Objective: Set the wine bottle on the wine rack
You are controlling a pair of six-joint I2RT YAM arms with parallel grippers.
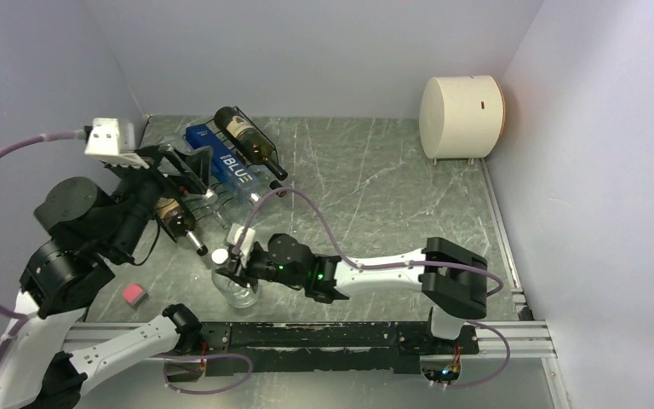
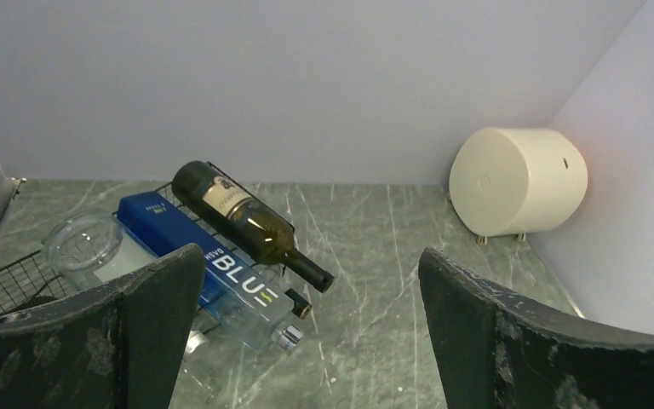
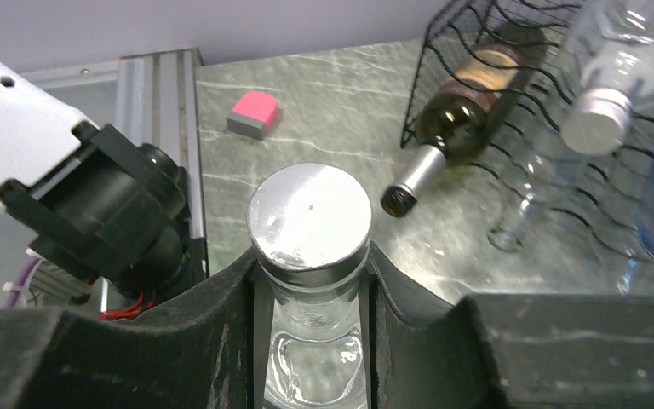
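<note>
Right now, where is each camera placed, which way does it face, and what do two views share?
Top external: above and behind, looking down on the left arm, right arm and table.
Left wrist: behind its open fingers, facing the wine rack.
Right wrist: above its fingers, looking down on the clamped clear bottle.
Shared: all show the rack.

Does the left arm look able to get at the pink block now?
Likely yes: the left gripper is open and empty, and the pink block lies uncovered on the table, though close to that arm's own links.
</note>
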